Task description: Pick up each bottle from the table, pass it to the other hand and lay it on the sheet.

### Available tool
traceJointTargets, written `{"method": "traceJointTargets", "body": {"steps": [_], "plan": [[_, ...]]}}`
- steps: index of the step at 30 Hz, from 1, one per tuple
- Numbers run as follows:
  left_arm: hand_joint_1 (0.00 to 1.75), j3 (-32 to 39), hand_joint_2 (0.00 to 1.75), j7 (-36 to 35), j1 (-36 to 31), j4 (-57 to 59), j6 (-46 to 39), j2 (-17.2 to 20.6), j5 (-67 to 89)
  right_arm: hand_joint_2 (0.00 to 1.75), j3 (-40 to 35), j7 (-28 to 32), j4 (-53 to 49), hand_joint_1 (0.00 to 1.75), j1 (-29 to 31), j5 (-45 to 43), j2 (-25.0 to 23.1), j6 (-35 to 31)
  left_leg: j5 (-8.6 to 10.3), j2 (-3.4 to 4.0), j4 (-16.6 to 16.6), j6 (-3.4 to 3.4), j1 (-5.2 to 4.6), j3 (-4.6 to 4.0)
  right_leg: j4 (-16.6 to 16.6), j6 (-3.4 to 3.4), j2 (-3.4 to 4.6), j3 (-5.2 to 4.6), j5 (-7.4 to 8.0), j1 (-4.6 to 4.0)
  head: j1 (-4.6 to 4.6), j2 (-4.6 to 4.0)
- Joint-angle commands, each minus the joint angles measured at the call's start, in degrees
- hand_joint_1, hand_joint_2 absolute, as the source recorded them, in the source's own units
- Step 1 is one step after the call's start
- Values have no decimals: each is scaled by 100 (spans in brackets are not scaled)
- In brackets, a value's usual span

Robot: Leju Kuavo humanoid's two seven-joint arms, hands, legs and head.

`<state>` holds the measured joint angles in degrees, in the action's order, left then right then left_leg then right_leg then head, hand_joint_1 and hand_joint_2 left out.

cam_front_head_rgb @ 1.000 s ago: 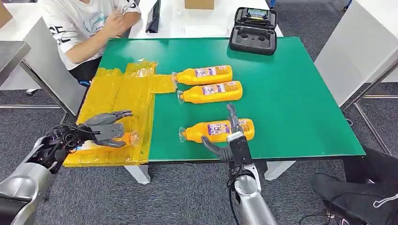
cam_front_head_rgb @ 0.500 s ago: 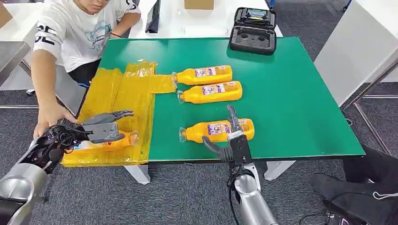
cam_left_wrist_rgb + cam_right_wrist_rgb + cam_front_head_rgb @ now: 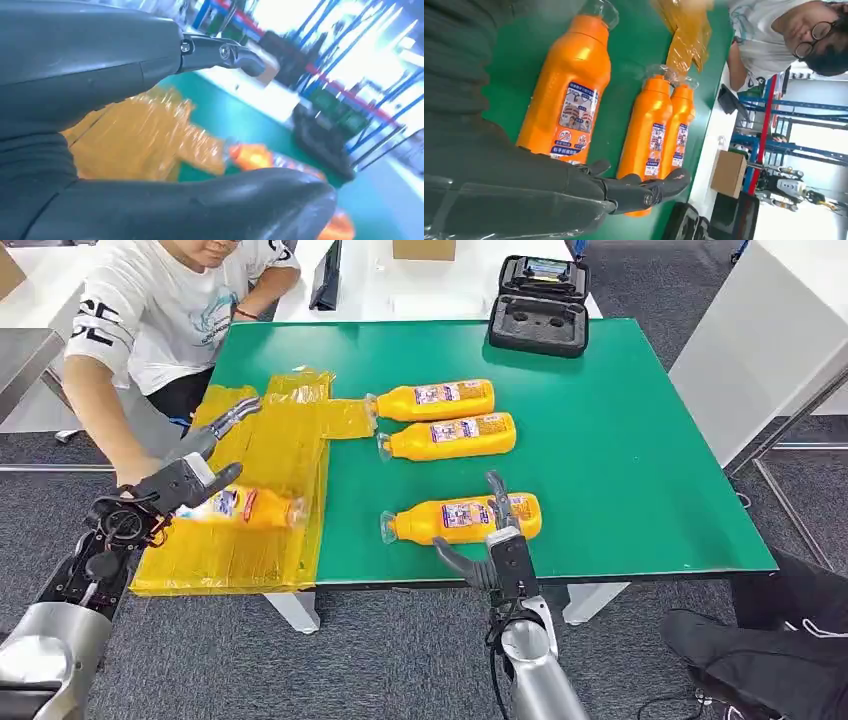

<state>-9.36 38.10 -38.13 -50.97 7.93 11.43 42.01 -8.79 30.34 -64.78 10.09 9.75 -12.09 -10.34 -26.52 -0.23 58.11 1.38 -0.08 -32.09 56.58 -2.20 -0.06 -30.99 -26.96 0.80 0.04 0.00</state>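
Bottle (image 3: 245, 508) is lying flat on the yellow sheet (image 3: 262, 440), cap toward the green table (image 3: 620, 440) — I'm reading that as one laid down, three to go. Left hand (image 3: 195, 465) is showing by its base end, fingers spread and pointing away across the sheet, holding nothing; from the head view I can't tell whether the palm is touching the bottle or clear of it. Left wrist view is blurred, but thumb and fingers are showing a wide gap with only sheet between them, so I'm calling it wide open.

Right hand (image 3: 490, 530) is sitting at the near edge of the table, just beside the nearest bottle (image 3: 465, 518), which is lying on its side with the cap toward the sheet. Thumb is out on the near side, one finger is reaching over the bottle's body, so the hand is bracketing it rather than clamped. Right wrist view is showing the fingers (image 3: 644, 192) extended under the label with nothing gripped — open, set up for a side grab, I'd judge.

Two far bottles (image 3: 440, 418) are lying touching each other beyond it, caps at the sheet's edge. A person (image 3: 160, 310) is leaning in at the sheet's far corner, arm reaching down close behind my left hand — I'm watching that clearance.
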Motion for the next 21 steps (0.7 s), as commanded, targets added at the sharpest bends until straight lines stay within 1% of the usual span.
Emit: {"method": "traceJointTargets", "body": {"steps": [1, 2, 4, 6, 7, 9, 10, 12, 14, 17, 18, 20, 21], "plan": [[0, 1012, 0, -120, 403, -1024, -163, -892, -934, 175, 57, -149, -112, 0, 118, 361, 117, 81, 3, -9, 2, -3, 3, -5, -2, 3, -10, 0, 1, -3, -2, 0], [0, 1124, 0, -229, 602, -1156, -230, -1078, -1242, 175, 37, -285, -212, 0, 166, 543, 176, 87, 3, -9, 4, -5, 6, -7, -2, 5, -10, -1, 1, -7, 0, 0], [0, 1212, 0, -196, 922, -1291, -455, -1322, -1589, 175, 24, -477, -374, 0, 287, 821, 274, 87, 4, -8, -3, -3, 1, 0, -7, 3, -10, 5, 2, -2, 2, 0], [0, 1236, 0, -51, 1331, -1590, -922, -1595, -1921, 175, 26, -677, -590, 0, 492, 1188, 385, 78, 6, -4, -6, 1, -4, 5, -9, 2, -5, 8, 3, 3, 0, 0], [0, 1220, 0, -50, 1536, -1776, -1002, -1718, -2181, 175, -23, -827, -618, 0, 701, 1395, 491, 96, 6, 5, -10, 1, -5, 8, -14, 2, 3, 10, 6, 3, -2, 0], [0, 1059, 0, -74, 1777, -2010, -1316, -1806, -2164, 175, -66, -1056, -471, 0, 1170, 1531, 632, 174, 4, 5, -2, 2, -8, 1, -5, 1, 3, 1, 4, 7, 0, 0], [0, 1003, 175, -130, 1845, -2077, -1476, -1825, -2116, 175, -131, -1280, -310, 0, 1418, 1670, 739, 211, 2, 23, 6, 2, -8, -6, 0, 1, 21, -9, 8, 6, 0, 0], [0, 903, 175, -177, 1876, -2119, -1757, -1874, -2016, 175, -100, -1560, 130, 0, 1965, 1546, 827, 428, 2, 23, 14, 1, -8, -14, 6, 1, 20, -16, 10, 5, 0, 0], [0, 784, 175, -233, 1788, -2022, -1972, -1879, -1930, 175, -266, -1773, 924, 0, 2540, 1544, 948, 680, 5, 24, 17, -1, -8, -19, 10, 3, 20, -20, 12, 5, -2, 0], [0, 771, 175, -238, 1760, -1992, -1987, -1872, -1935, 175, -257, -1729, 1034, 0, 2579, 1529, 933, 643, 17, 7, 5, 14, -13, -12, -3, -15, 5, -10, 22, 10, 0, 0], [0, 754, 175, -252, 1738, -1948, -2024, -1851, -1914, 175, -385, -1795, 1190, 0, 2650, 1635, 978, 671, 21, 2, 4, 18, -12, -10, -5, -16, 0, -8, 22, 9, 0, 0], [0, 647, 175, -319, 1698, -1822, -2299, -1815, -1714, 175, -821, -2161, 1955, 0, 3219, 1928, 1073, 893, 28, 4, 4, 15, -14, -10, -2, -19, 4, -11, 26, 12, -2, 0], [0, 619, 175, -327, 1683, -1782, -2349, -1811, -1695, 175, -943, -2243, 2258, 0, 3446, 1968, 1077, 995, 26, 9, 6, 19, -15, -12, 1, -21, 10, -12, 25, 12, 0, 0]]}}
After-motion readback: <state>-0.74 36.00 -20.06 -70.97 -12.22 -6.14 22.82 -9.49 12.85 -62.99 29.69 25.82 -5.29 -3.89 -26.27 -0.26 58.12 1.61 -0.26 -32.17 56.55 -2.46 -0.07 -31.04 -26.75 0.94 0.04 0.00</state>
